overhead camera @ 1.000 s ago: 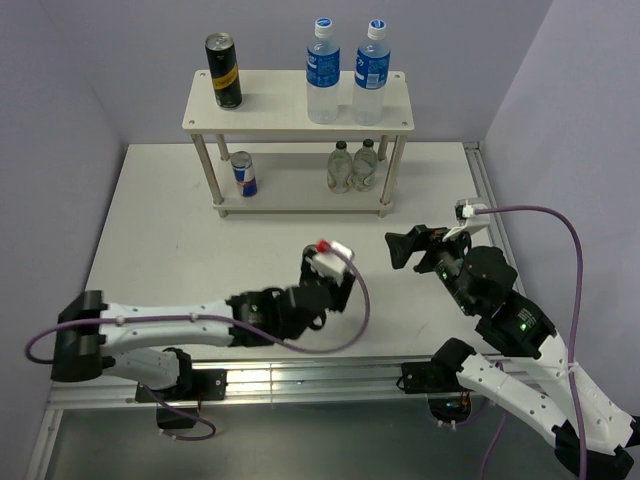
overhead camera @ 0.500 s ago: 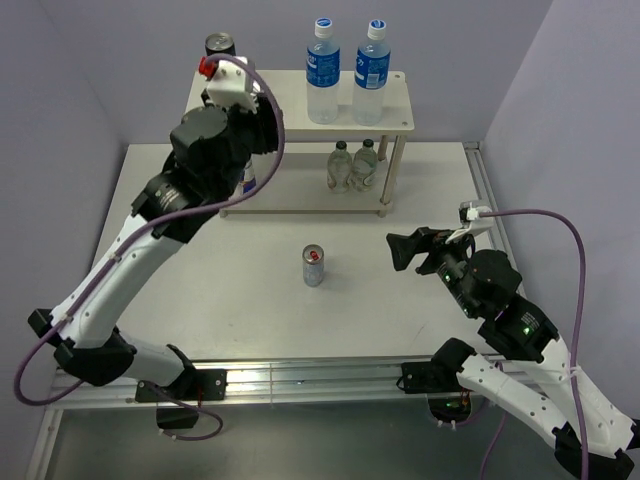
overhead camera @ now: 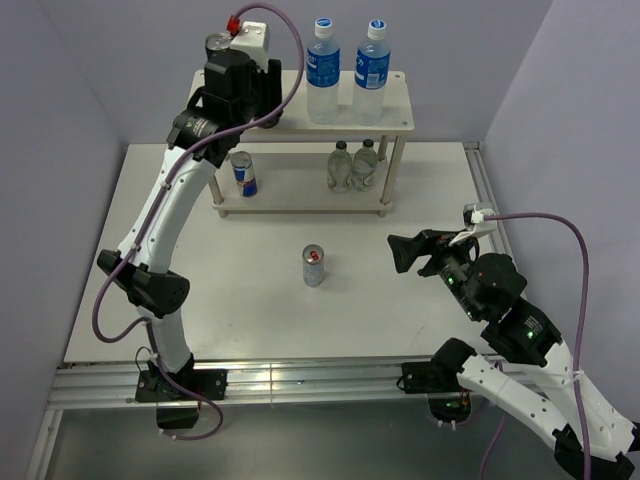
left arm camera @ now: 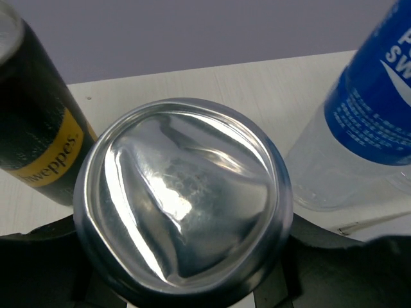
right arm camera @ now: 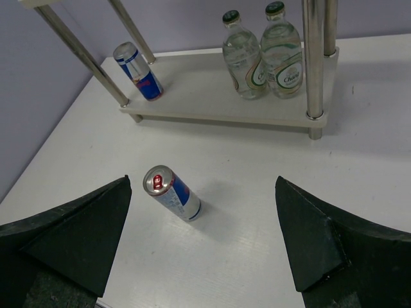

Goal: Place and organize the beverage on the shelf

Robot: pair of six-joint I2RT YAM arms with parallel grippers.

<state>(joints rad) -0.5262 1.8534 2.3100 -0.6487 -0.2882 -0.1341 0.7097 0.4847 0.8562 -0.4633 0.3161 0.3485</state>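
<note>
Shelf [overhead camera: 395,112], top tier: tall can [overhead camera: 218,42] left, water bottles [overhead camera: 323,75] right. Lower tier: slim can [overhead camera: 243,173] left, glass bottles [overhead camera: 341,166] right. Counter [overhead camera: 240,300] before shelf: loose can [overhead camera: 314,266].

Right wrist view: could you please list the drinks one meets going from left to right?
Shelved can on the lower board → loose can on the table → left clear bottle → right clear bottle.

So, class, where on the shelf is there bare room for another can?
Lower board: free between blue can and glass bottles. Top board crowded: black can, left gripper holding a can, water bottles.
</note>
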